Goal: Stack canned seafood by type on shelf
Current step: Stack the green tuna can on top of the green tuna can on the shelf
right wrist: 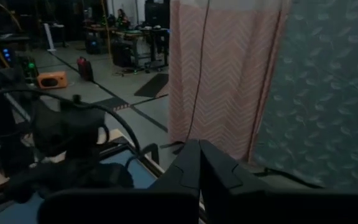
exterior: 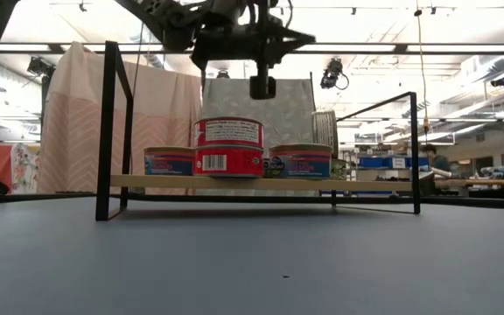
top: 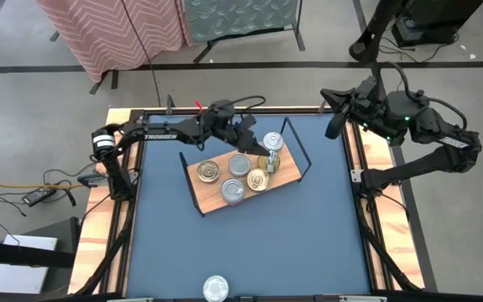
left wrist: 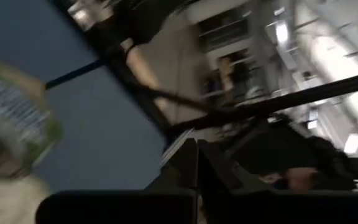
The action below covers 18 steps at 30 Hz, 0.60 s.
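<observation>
Tins (top: 236, 166) gathered on the shelf (top: 289, 174), a light board tilted across the middle of the blue table (top: 250, 252), black wire frames at both ends. Six lids countable from above on the board — gold ones at (top: 208, 172) and (top: 257, 179), silver at (top: 232, 191), (top: 239, 164) and (top: 272, 141) — plus one stray silver tin (top: 215, 288) alone at the table's near rim, well apart from everything. From table height, a red-labelled pair (exterior: 227, 147) sits one on another at the centre, blue-labelled tins (exterior: 169, 161) and (exterior: 300, 161) to either side; likely grouped that way so each kind forms its own pile, though exact depth of each pile cannot be told. Just above the stacked tins, left gripper (exterior: 262, 87) hanging with fingers (left wrist: 194, 163) pressed together, nothing between them — apparently free of the tins below. Far off past the shelf's right end, right gripper (top: 334, 126) parked over the table's back corner, fingers (right wrist: 199, 163) likewise clenched on nothing, facing curtains rather than tins. Stray tin probably next in line.
</observation>
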Tool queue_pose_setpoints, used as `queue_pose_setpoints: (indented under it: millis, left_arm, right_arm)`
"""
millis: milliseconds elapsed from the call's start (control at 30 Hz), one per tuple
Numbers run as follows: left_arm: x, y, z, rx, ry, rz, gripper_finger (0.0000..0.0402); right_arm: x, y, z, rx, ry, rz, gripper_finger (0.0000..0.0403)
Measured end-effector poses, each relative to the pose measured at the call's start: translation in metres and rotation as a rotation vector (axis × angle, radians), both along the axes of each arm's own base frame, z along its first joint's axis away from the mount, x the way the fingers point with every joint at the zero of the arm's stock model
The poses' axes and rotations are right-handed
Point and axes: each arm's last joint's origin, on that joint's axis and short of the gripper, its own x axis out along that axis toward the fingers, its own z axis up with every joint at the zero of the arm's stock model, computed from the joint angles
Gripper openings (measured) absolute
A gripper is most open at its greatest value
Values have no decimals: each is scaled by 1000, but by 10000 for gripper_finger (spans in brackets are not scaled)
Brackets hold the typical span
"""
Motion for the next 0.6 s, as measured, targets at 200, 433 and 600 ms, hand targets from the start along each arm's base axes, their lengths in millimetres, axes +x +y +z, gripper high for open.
queue_pose_setpoints:
  millis: [200, 433, 600]
  left_arm:
    - [21, -13, -20, 58, 132, -72, 3]
    - [53, -15, -23, 91, 98, -100, 2]
    - [66, -12, -29, 139, 156, -141, 1]
  right_arm:
    - [13, -4, -1, 8, -6, 33, 6]
    - [17, -5, -3, 8, 8, 32, 3]
    - [9, -4, -1, 8, -8, 32, 2]
